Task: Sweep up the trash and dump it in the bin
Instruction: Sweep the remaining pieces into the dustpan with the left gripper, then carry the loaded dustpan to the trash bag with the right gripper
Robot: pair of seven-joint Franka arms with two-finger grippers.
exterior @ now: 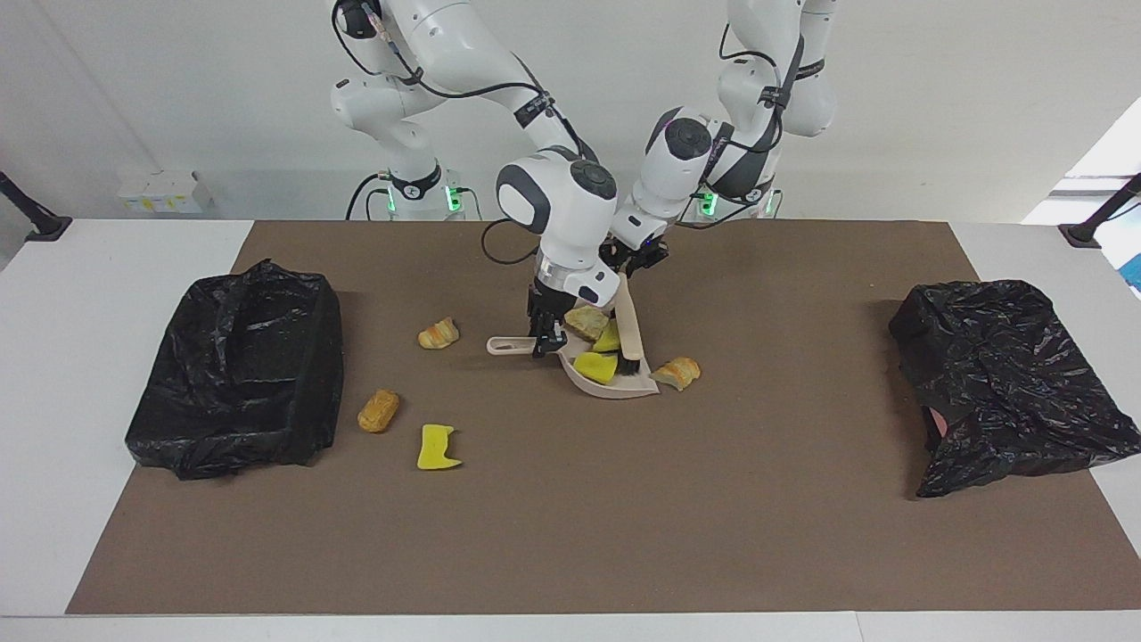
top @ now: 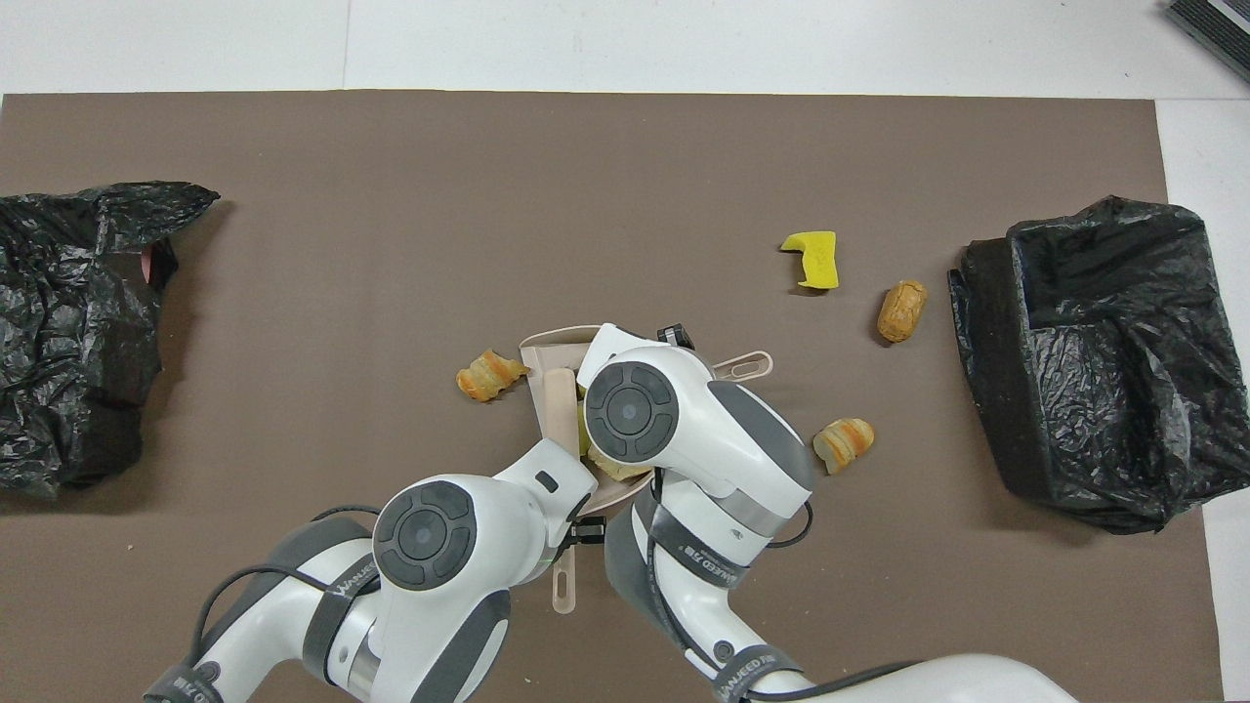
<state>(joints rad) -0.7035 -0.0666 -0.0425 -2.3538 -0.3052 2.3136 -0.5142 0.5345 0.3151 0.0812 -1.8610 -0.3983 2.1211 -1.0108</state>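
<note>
1. Beige plastic is what our dustpan [exterior: 615,374] is made of, and it sits on the brown mat [exterior: 570,535] in the middle of the bench [exterior: 116,267].
2. Our right end effector [exterior: 545,343] is pinching the dustpan handle, so the pan stays put.
3. Our left end effector [exterior: 635,259] is pinching the top of the brush [exterior: 628,334]. The bristles are down in the pan's mouth.
4. Three bits of trash [exterior: 595,366] lie in the pan: two yellow sponge bits and one brown bread bit.
5. One striped bread piece [exterior: 676,373] lies just at the lip of the pan, on the side toward the left arm's end. It is not in yet.
6. We think the good way is to lift the brush, set it down past that piece, and pull it gently along the mat into the pan. We must keep the pan flat so nothing rolls out.
7. That piece is long and curved. Its long side points toward the pan's lip, so it may turn when pushed.
8. A small croissant [exterior: 438,333], a brown roll [exterior: 378,411] and a yellow sponge [exterior: 437,447] wait on the mat toward the right arm's end, near a black bin bag [exterior: 236,366]. Another black bag [exterior: 1007,374] sits at the left arm's end.
</note>
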